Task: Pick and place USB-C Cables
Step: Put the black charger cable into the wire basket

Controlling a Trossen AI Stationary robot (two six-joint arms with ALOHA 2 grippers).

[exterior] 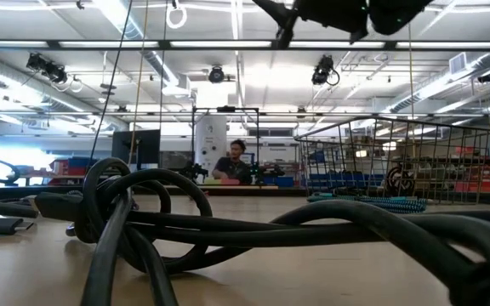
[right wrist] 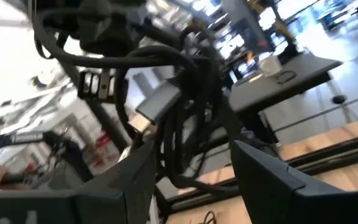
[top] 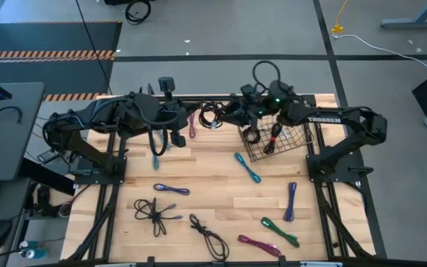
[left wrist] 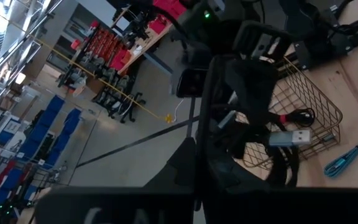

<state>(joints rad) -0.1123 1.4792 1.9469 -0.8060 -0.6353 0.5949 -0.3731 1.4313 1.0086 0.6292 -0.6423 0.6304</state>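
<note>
My right gripper (top: 230, 116) hovers over the table's far edge, just left of the wire basket (top: 282, 139), and is part open at a black USB-C cable bundle (top: 212, 115). My left gripper (top: 175, 136) is beside it toward the left, fingers together (left wrist: 197, 155), holding the black cable bundle. More bundles lie flat on the wood: teal (top: 247, 167), purple (top: 171, 190), purple (top: 290, 202), green (top: 280, 231), magenta (top: 258, 245), black (top: 154, 213) and black (top: 210, 237). A teal one (top: 156, 159) and a purple one (top: 192, 126) lie near my left gripper. My right gripper (right wrist: 191, 155) has the black cable's coiled loops (right wrist: 185, 134) between its two parted fingers. The fingers come level, pointing toward the table's left. The bundle is lifted clear, with loops drooping below the fingers and its silver plug (right wrist: 157, 102) sticking out to one side.
The wire basket (exterior: 398, 161) holds black cables with a red tie (top: 273, 137). In the low view a thick black cable (exterior: 185, 229) fills the foreground and a teal one (exterior: 390, 202) lies near the basket. A person sits far behind the table. Bare wood shows mid-table.
</note>
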